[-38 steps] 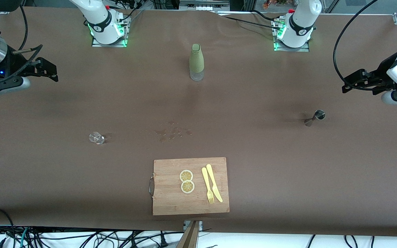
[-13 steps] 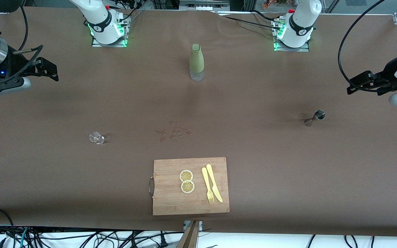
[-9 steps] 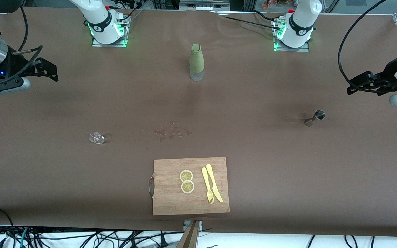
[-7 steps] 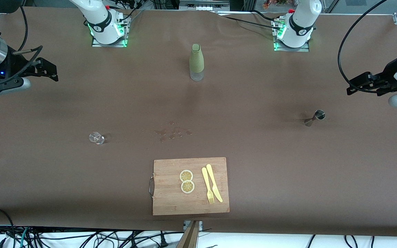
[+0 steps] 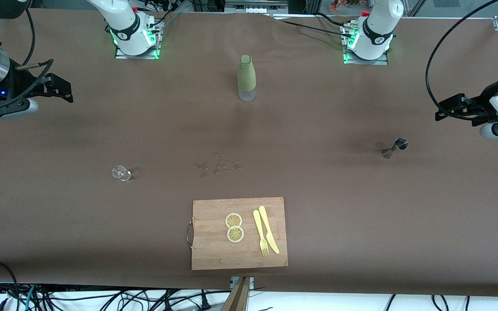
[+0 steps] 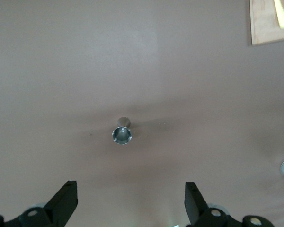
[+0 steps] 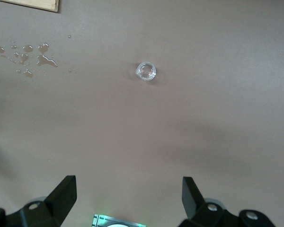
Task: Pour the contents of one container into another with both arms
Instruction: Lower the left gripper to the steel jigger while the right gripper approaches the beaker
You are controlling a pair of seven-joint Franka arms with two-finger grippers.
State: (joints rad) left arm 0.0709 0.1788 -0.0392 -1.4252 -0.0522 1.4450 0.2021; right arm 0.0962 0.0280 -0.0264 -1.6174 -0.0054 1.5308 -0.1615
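Note:
A small metal jigger (image 5: 395,147) stands on the brown table toward the left arm's end; the left wrist view shows the jigger (image 6: 122,134) from above. My left gripper (image 5: 443,110) hangs open and empty above the table's end, off to the side of the jigger; its open fingers frame bare table in the left gripper (image 6: 131,201) view. A small clear glass (image 5: 121,173) sits toward the right arm's end, also the glass (image 7: 146,71) from above. My right gripper (image 5: 65,90) is open and empty, high over that end, its own view (image 7: 129,196) showing nothing between the fingers.
A green-sleeved bottle (image 5: 246,78) stands mid-table near the arm bases. Water drops (image 5: 216,166) lie spilled in the middle. A wooden cutting board (image 5: 214,252) with two lemon slices (image 5: 234,227), a yellow fork (image 5: 260,232) and knife (image 5: 268,229) lies near the front edge.
The left gripper shifted slightly. The right arm, jigger, glass and bottle stay put.

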